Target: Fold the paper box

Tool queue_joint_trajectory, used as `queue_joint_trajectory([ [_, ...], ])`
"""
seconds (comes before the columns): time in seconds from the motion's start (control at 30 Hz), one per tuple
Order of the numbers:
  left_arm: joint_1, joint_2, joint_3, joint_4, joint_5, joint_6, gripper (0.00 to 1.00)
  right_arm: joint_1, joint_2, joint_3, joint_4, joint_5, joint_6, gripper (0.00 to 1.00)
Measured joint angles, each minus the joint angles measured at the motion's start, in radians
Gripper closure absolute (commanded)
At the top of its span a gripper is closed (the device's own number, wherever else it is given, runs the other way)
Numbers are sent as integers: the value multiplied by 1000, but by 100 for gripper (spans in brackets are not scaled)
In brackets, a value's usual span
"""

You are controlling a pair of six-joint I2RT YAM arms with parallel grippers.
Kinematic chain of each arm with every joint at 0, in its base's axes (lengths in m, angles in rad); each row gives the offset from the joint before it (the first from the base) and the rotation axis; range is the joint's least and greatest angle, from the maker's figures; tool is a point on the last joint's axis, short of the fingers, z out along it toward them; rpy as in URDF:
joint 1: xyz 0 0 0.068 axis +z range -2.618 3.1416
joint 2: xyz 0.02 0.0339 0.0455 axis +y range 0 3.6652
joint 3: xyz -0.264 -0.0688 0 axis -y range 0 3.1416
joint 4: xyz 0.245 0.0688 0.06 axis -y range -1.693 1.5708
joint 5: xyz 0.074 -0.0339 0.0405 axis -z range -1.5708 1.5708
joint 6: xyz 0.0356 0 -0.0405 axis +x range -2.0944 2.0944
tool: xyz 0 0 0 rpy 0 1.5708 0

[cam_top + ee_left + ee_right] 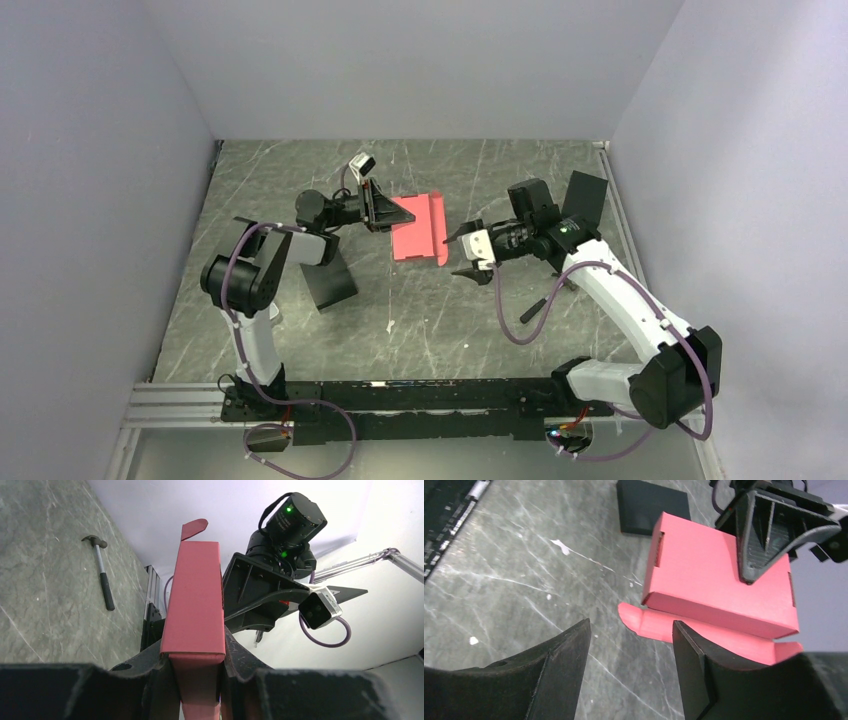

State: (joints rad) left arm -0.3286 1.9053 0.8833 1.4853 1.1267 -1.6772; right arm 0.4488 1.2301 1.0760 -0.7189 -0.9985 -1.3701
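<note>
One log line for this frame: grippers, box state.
left gripper: shut on paper box | right gripper: open, short of box edge, no contact | box: partly folded, end flap sticking out

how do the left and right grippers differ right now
The left gripper is shut on the paper box; the right gripper is open, holding nothing. The left gripper meets the box from the left, the right gripper faces it from the right. Both have black fingers.

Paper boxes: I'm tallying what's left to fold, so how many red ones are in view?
1. The paper box is mid-table, clamped by the left gripper. No other shows, though some may be hidden.
</note>
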Motion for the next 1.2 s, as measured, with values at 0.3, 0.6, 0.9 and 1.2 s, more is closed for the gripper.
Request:
queue_joint_trajectory([
  [0.3, -7, 11, 26, 1, 2, -47, 96, 59, 0, -8, 120, 121, 106, 40],
  [0.6, -9, 23, 32, 2, 2, -60, 96, 70, 0, -8, 163, 161, 173, 48],
  [0.9, -6, 24, 32, 2, 2, -63, 96, 72, 0, -8, 188, 184, 302, 54],
  [1.2, -6, 24, 34, 2, 5, -63, 96, 71, -8, -8, 269, 238, 457, 57],
])
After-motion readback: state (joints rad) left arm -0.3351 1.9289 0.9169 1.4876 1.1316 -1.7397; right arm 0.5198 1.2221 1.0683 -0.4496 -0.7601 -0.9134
